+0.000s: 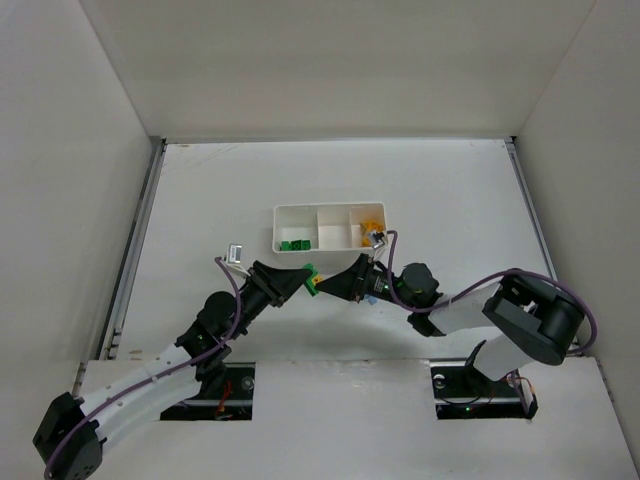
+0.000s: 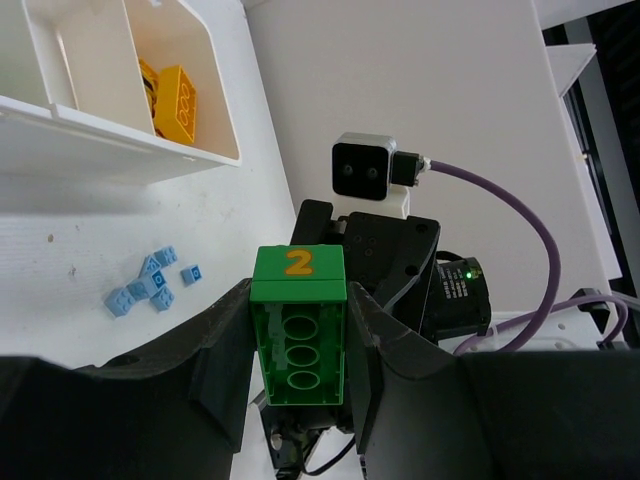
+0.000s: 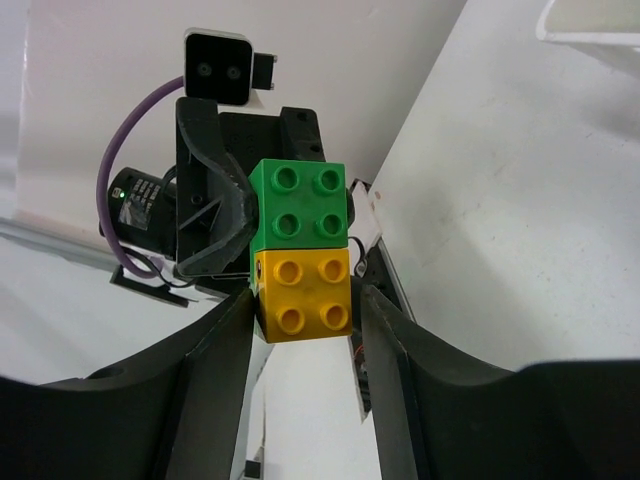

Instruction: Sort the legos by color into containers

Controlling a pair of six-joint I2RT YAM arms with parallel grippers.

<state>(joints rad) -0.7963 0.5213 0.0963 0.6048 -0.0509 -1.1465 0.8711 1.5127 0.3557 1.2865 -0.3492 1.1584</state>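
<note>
A green brick [image 2: 300, 330] marked "2" is clamped between my left gripper's [image 2: 300, 345] fingers, above the table just in front of the white three-compartment tray [image 1: 277, 228]. A yellow brick [image 3: 302, 295] is stuck to that green brick [image 3: 300, 205]. My right gripper [image 3: 305, 312] faces the left one and straddles the yellow brick, with a small gap at one finger. In the top view the pair [image 1: 311, 279] sits between both grippers. The tray's left compartment holds green bricks [image 1: 294, 244]. Its right one holds yellow bricks [image 2: 175, 95].
Several tiny light blue bricks [image 2: 150, 285] lie loose on the table in front of the tray, beside the right gripper. My left gripper's small grey wrist camera is left of the tray. White walls enclose the table on three sides.
</note>
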